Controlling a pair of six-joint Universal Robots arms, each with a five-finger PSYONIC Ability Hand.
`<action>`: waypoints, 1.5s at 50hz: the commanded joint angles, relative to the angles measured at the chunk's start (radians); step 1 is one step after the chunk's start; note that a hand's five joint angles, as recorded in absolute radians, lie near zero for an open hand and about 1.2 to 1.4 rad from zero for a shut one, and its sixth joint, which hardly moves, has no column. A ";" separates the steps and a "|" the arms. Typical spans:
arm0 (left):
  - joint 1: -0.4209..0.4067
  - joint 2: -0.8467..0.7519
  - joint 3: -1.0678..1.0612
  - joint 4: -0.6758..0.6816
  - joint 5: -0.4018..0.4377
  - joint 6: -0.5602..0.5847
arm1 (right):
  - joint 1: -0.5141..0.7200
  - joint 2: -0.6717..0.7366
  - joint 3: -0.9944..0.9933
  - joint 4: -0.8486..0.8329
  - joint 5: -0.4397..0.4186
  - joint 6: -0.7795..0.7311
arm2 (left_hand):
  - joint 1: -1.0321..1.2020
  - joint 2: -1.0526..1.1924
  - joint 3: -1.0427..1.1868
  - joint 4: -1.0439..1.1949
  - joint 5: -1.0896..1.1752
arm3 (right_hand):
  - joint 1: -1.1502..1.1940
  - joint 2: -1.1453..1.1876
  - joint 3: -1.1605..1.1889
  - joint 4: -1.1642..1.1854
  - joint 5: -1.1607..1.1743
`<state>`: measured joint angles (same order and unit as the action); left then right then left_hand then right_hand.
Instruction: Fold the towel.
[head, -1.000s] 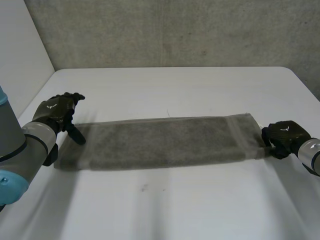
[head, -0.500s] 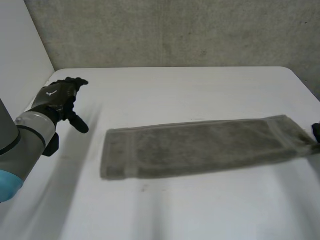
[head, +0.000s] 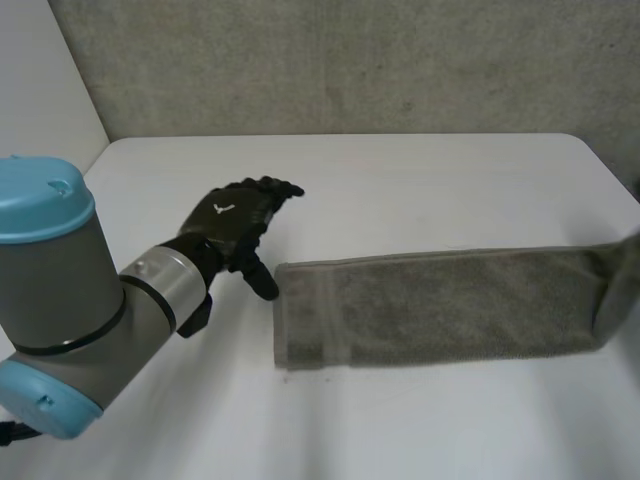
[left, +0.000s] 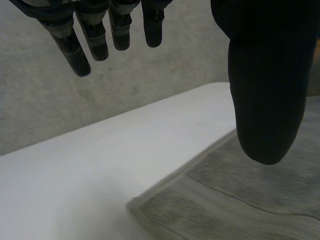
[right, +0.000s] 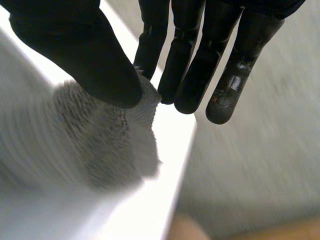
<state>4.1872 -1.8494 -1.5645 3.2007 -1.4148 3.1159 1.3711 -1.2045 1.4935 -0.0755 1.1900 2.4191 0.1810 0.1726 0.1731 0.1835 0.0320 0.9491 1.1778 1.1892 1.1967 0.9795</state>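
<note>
Left robot hand (head: 235, 222), fingers spread, hovers centre-left by the towel (head: 450, 305); right robot hand (right: 95, 55) pinches its right end.

- Your left hand (head: 235, 222): fingers straight, thumb spread apart, holding nothing; left arm (head: 90, 300) extended forward.
- Your right hand (right: 70, 50): thumb pinching towel (right: 110, 135) against fingers.

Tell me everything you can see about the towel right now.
The towel is grey-brown terry cloth with a flat woven band across its end nearest the left hand. It lies as a long strip across the white table. Its end on the robot's right is lifted, pinched between the thumb and fingers of the right hand. The open left hand hovers by the other end's far corner without gripping it.
</note>
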 joint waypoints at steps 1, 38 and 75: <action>-0.022 0.033 -0.009 -0.033 -0.006 -0.010 | 0.433 0.006 -0.038 -0.007 0.043 0.083 | 0.015 0.023 0.023 0.012 -0.011 | 0.447 0.218 0.207 0.200 0.242; 0.017 -0.057 0.035 0.013 -0.085 -0.008 | 0.708 -0.010 0.117 0.020 0.175 0.267 | 0.021 0.029 0.029 0.018 -0.005 | -0.775 -1.003 -1.015 -1.022 -0.980; -0.168 -0.142 0.081 0.004 -0.306 0.003 | 0.606 -0.067 0.280 -0.230 0.066 0.095 | 0.018 0.026 0.026 0.015 -0.008 | 0.447 0.218 0.207 0.200 0.242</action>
<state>4.0104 -2.0858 -1.4861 3.2047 -1.7128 3.1199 1.7622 -1.2536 1.8631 -0.3054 1.2217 2.5092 0.1810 0.1725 0.1728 0.1835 0.0316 0.8962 1.1463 1.1843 1.1924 0.9633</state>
